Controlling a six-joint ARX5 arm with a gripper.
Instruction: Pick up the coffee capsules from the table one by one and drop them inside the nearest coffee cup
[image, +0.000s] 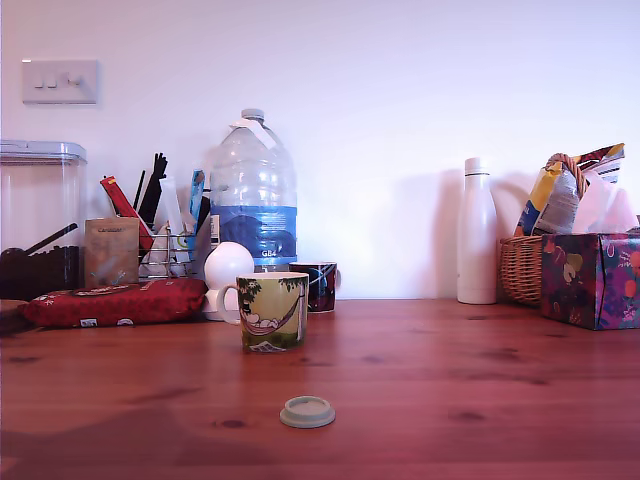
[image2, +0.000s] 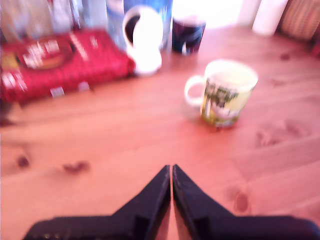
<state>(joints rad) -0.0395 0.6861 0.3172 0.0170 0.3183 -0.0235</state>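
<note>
The coffee capsule (image: 307, 411) sits alone in the lower centre of the exterior frame, resting on its wide round rim — a low, pale grey-green pod on the wooden table (image: 480, 390). Above it in that frame, near but apart, stands the coffee cup (image: 273, 311). The gripper (image2: 171, 172) shows only in the wrist view, its dark jaws pressed together and empty; the capsule is not in that view, so which way it lies from the tips cannot be told — the cup lies ahead, in the upper right.

Soft even daylight, sharp exterior view; blurred, pink-tinted wrist view, top glare.
</note>
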